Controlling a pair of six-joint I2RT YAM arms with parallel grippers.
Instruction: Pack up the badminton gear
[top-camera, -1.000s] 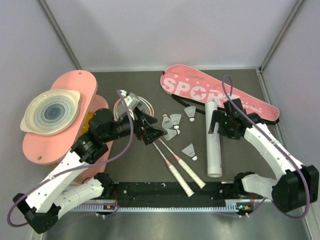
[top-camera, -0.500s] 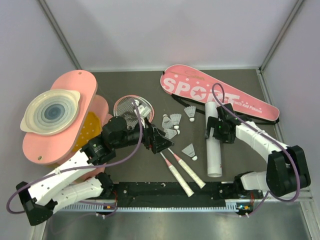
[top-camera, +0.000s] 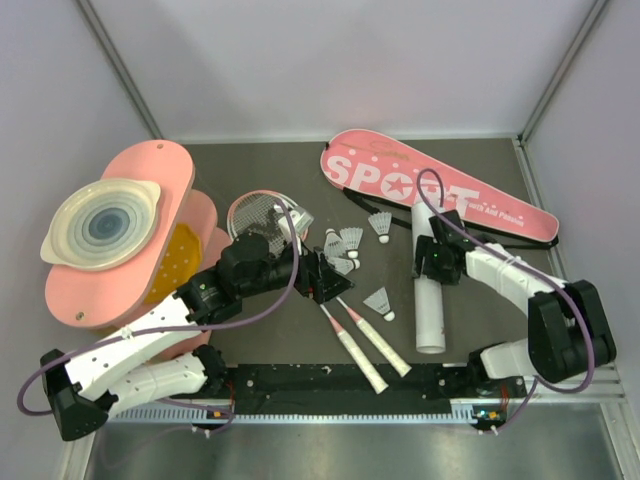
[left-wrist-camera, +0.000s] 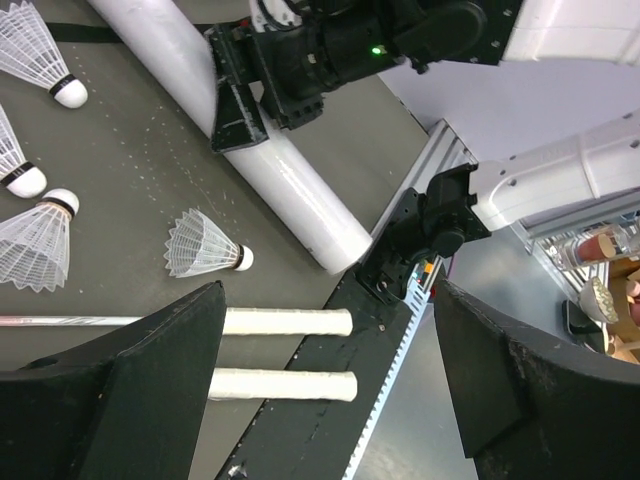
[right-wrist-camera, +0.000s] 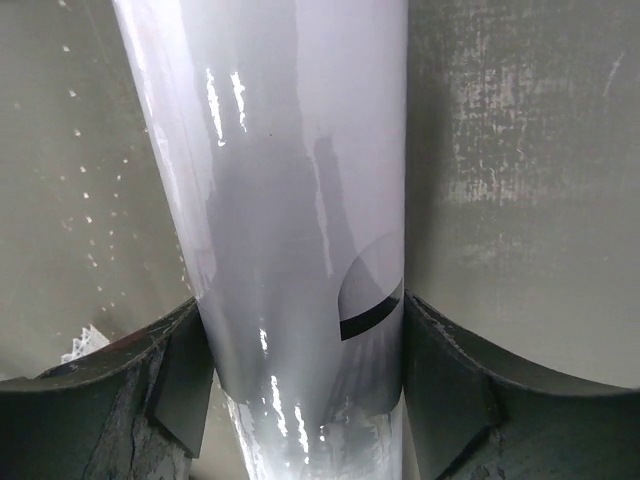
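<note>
The long white tube (top-camera: 428, 300) lies on the dark table at the right. My right gripper (top-camera: 428, 262) is shut across its upper part. In the right wrist view both fingers (right-wrist-camera: 180, 380) press the tube's (right-wrist-camera: 300, 180) sides. Two pink-framed rackets lie side by side at mid-table, heads (top-camera: 258, 212) at the back left and white handles (top-camera: 370, 350) toward the front. My left gripper (top-camera: 325, 278) is open and empty above their shafts. The left wrist view shows both handles (left-wrist-camera: 285, 322) between its jaws (left-wrist-camera: 328, 295). Several white shuttlecocks (top-camera: 352, 238) lie between the arms, one (left-wrist-camera: 205, 245) near the tube. The pink SPORT bag (top-camera: 400, 180) lies flat at the back right.
Pink rounded boards (top-camera: 165, 165) with a white ringed dish (top-camera: 100, 222) stand at the left, beside my left arm. A black rail (top-camera: 300, 385) runs along the table's front edge. Grey walls close in the back and both sides.
My left gripper has moved right and forward, from the racket heads to over the shafts. My right gripper has come in from the right, over the tube, and closed on it.
</note>
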